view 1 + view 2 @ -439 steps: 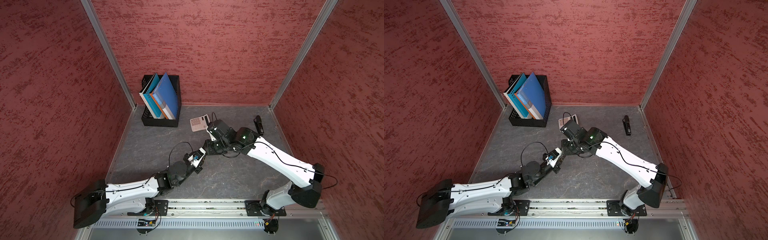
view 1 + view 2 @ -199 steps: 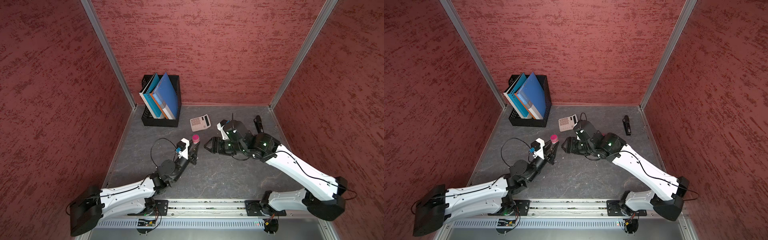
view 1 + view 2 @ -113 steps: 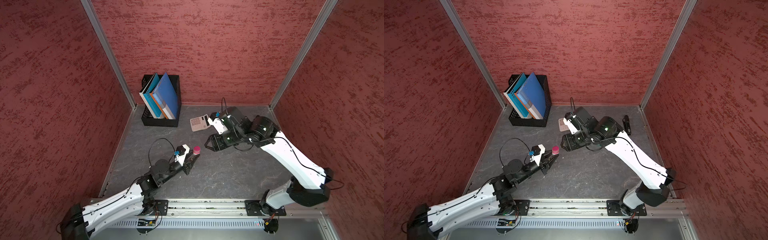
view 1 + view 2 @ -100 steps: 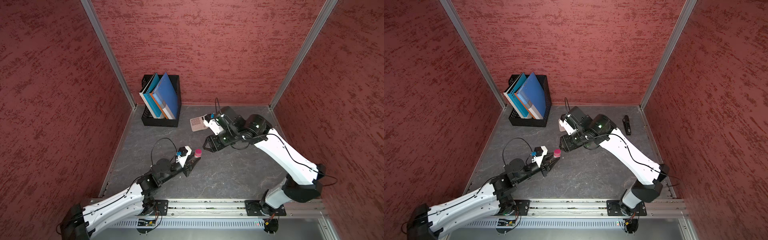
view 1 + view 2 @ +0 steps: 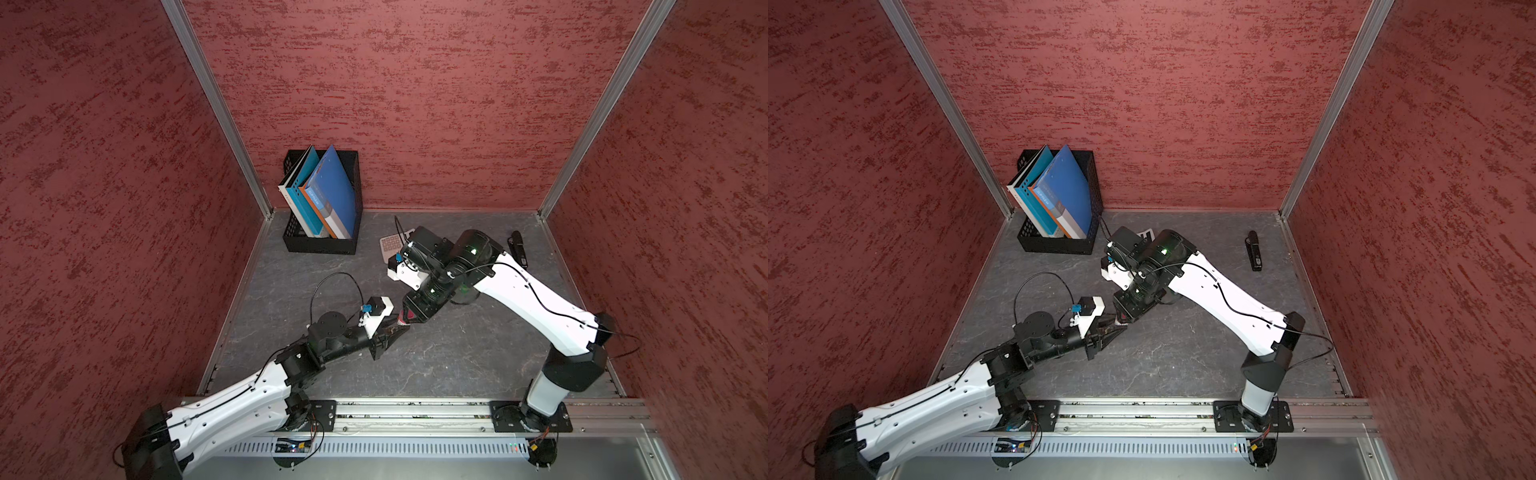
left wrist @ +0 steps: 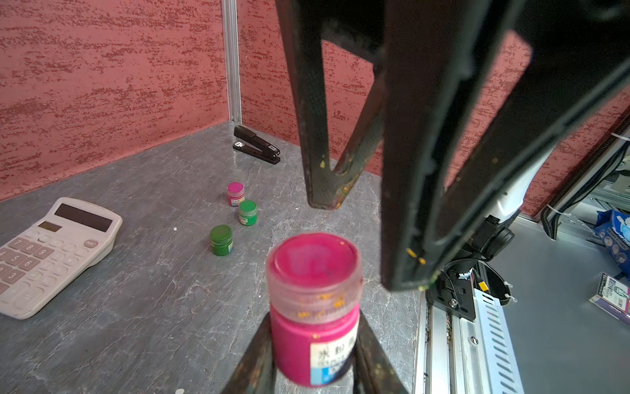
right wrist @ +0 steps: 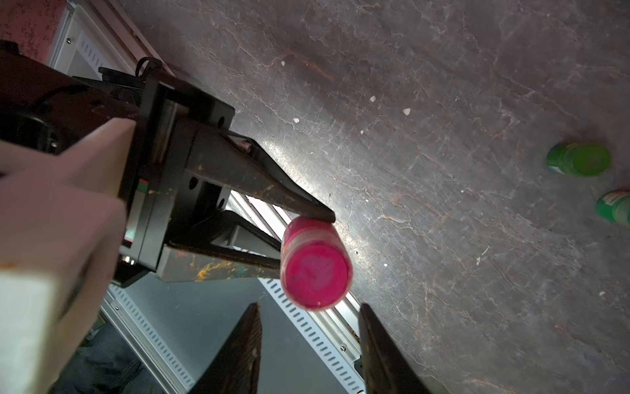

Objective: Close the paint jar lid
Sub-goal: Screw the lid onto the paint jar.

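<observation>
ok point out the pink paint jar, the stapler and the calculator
pink paint jar (image 6: 313,308), left wrist view, lower edge of its lid
stapler (image 6: 255,140), left wrist view, its top arm
calculator (image 6: 56,256), left wrist view, its keypad

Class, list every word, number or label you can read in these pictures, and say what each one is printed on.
"8", "9", "5", "6", "3": keys of the calculator.
"水粉": label on the pink paint jar; the rest is cut off.
Spine lettering on the blue book: too blurred to read.
Sticker on the stapler: too small to read.
</observation>
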You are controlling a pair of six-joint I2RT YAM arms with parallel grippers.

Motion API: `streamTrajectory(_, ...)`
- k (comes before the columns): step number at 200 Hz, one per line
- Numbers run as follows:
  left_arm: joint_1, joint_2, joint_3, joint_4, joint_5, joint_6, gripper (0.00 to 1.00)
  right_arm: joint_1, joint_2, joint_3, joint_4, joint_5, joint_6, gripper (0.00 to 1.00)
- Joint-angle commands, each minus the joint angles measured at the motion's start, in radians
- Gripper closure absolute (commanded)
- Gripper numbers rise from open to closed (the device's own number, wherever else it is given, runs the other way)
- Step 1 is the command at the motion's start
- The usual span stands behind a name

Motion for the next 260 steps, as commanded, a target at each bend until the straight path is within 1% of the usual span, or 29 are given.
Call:
streamTrajectory(1, 0.0, -0.014, 0.024, 0.012, 0.018, 0.003, 0.79, 0.001, 0.014, 0.02, -0.013, -0.021, -0.019, 0.57)
streamTrajectory(92, -0.037, -0.025, 0.035, -0.008, -0.008, 0.024, 0.78, -0.008, 0.054, 0.043, 0.001, -0.057, -0.019, 0.57)
streamTrajectory(154, -0.048, -0.024, 0.03, -0.01, -0.02, 0.024, 0.78, -0.015, 0.067, 0.082, -0.045, -0.072, -0.025, 0.57)
streamTrajectory(260, -0.056, -0.038, 0.033, -0.012, -0.047, 0.03, 0.79, -0.017, 0.056, 0.028, -0.042, -0.093, -0.019, 0.6)
